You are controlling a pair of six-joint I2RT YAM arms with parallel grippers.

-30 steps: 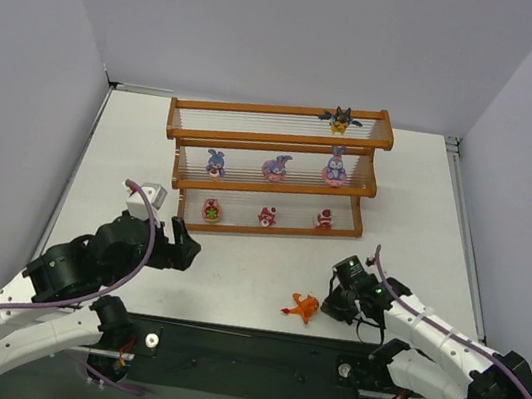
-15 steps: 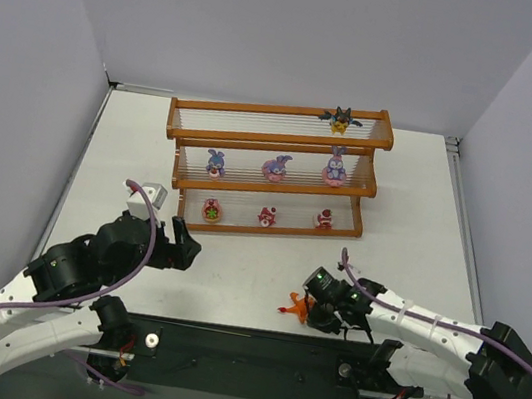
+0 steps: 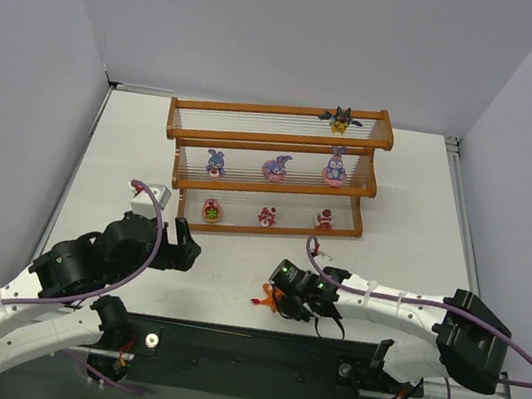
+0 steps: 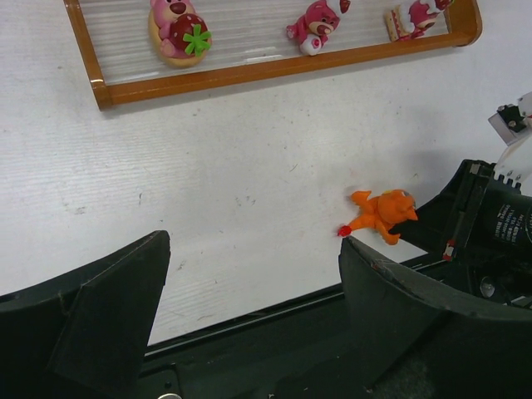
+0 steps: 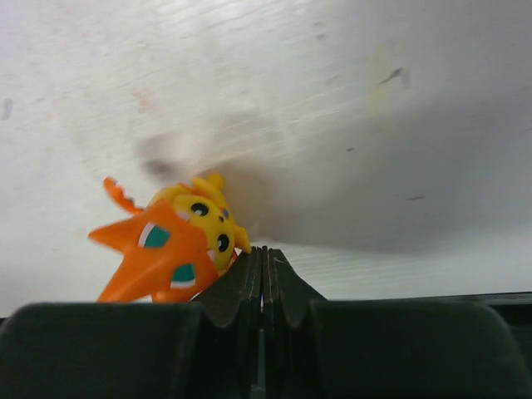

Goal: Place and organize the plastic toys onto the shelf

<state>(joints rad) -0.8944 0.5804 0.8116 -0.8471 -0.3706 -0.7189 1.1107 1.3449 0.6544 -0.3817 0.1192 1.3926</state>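
The orange toy (image 3: pixel 266 300) lies on its side on the white table near the front edge; it also shows in the left wrist view (image 4: pixel 382 214) and the right wrist view (image 5: pixel 170 249). My right gripper (image 3: pixel 285 296) is shut with nothing between its jaws, and its left fingertip (image 5: pixel 241 283) touches the toy's right side. My left gripper (image 3: pixel 186 246) is open and empty, left of the toy. The shelf (image 3: pixel 275 142) holds the black winged toy (image 3: pixel 340 120) on top, three purple-pink ones (image 3: pixel 276 167) in the middle and three pink-red ones (image 3: pixel 267 217) at the bottom.
A black strip (image 3: pixel 252 354) runs along the table's near edge just in front of the orange toy. Grey walls close in the table at the left, right and back. The shelf's bottom rail (image 4: pixel 249 73) shows at the top of the left wrist view.
My right gripper has swept left along the near edge, shut, and the orange toy has slid left with it. The left arm has barely moved.
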